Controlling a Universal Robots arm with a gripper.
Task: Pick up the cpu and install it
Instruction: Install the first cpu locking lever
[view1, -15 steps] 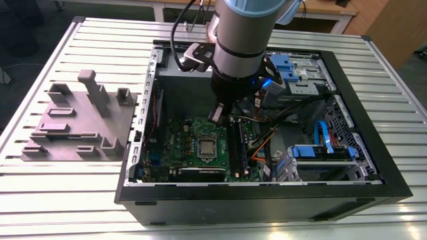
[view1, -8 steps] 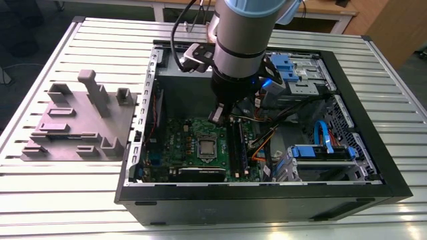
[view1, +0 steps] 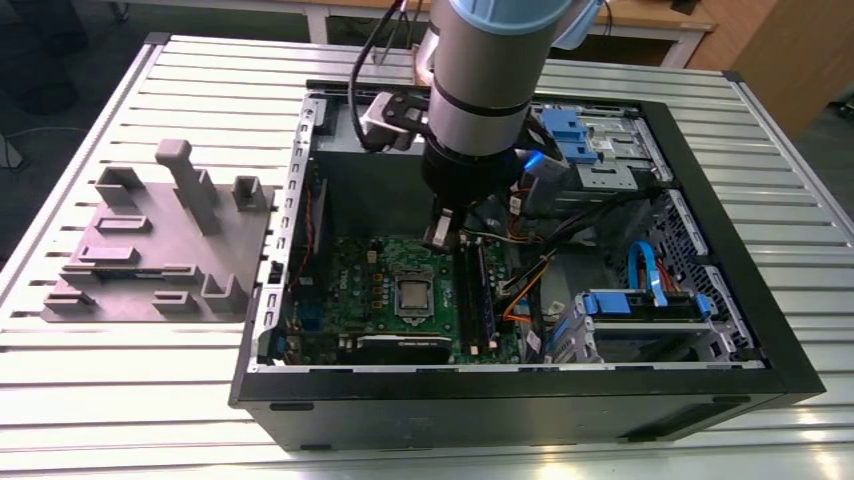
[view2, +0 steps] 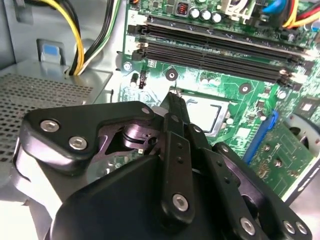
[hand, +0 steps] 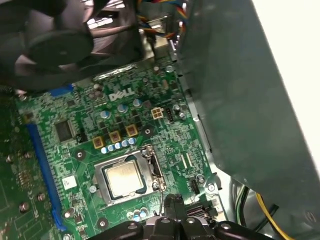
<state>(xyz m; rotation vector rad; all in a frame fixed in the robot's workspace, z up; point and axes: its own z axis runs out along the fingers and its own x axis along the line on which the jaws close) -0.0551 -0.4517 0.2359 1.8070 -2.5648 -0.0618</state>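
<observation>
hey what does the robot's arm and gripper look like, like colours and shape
The arm is a thick silvery-grey cylinder with a black band and a pale blue joint cap, ending in a black wrist section. Black cables run alongside it. The gripper is matte black, built from angular linkage plates joined by silver screws, tapering to slim black fingers.

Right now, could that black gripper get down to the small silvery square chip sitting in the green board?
Probably yes. The gripper hangs just above the small silvery square chip in its socket on the green board, with open air between; memory slots and cables lie aside.
</observation>
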